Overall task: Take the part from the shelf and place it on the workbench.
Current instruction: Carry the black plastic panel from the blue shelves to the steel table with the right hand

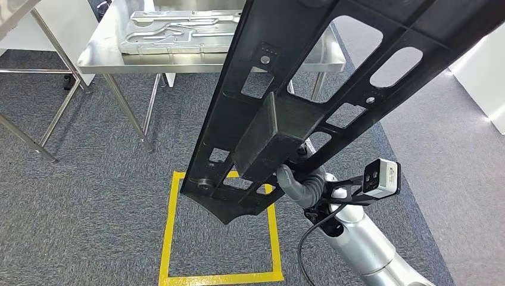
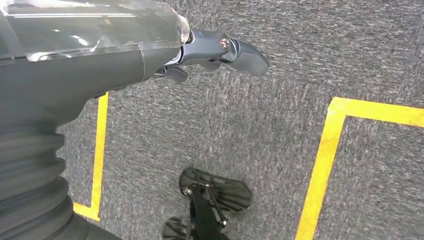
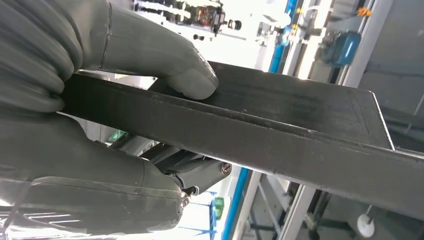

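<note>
The part [image 1: 286,113] is a long black metal frame with cut-out slots and a box-shaped block at its middle. It slants across the head view from the upper right down to near my right hand, high above the floor. My right hand [image 1: 299,183] grips it from below near the block. In the right wrist view the thumb [image 3: 187,75] presses on the part's [image 3: 280,135] flat edge, with the fingers wrapped underneath. The workbench [image 1: 104,58] is a steel table at the far upper left, apart from the part. My left hand [image 2: 220,52] hangs over the carpet and holds nothing.
A silver ribbed metal plate [image 1: 172,33] lies on the workbench. A yellow tape square [image 1: 171,238] marks the grey carpet below the part. A second steel table frame [image 1: 36,119] stands at the far left. A white unit [image 1: 485,77] is at the right edge.
</note>
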